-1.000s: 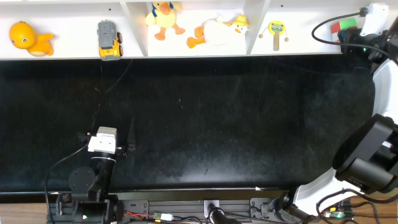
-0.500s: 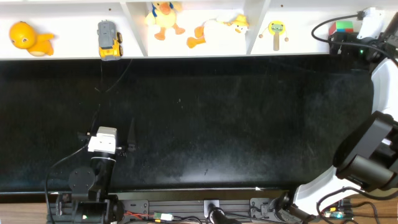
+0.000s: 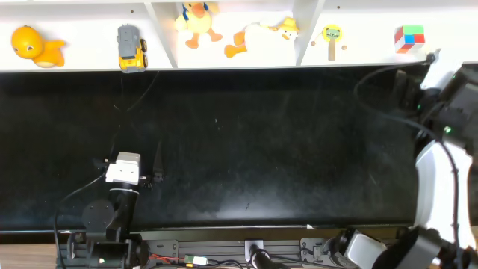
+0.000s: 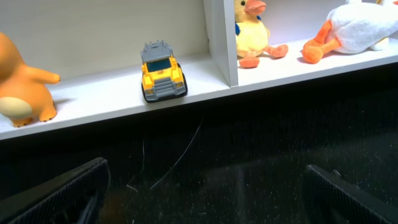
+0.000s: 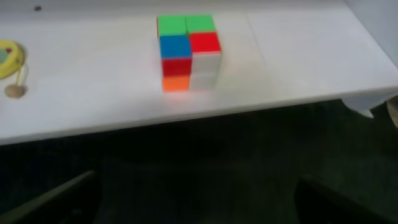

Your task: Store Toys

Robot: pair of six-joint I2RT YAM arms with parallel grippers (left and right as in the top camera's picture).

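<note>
A white shelf (image 3: 82, 61) runs along the top edge of the top view, and all the toys sit on it. At the upper left are an orange dinosaur-like figure and, near it, a yellow truck (image 3: 132, 48) in the same compartment. The middle compartment holds a yellow plush duck (image 3: 198, 22), upright, and a white plush duck (image 3: 261, 37) lying on its side. At the upper right are a small yellow rattle (image 3: 331, 39) and, well apart from it, the colour cube (image 5: 188, 53), which stands flat on the shelf (green and red faces on top). Below the shelf is the black counter (image 3: 246, 142).

The right tool (image 5: 193, 200) hangs above the counter's far edge, facing the cube, with its fingers spread wide and nothing between them. The left tool (image 4: 205, 199) is at the lower left of the top view, also wide open and empty, well apart from the truck.
</note>
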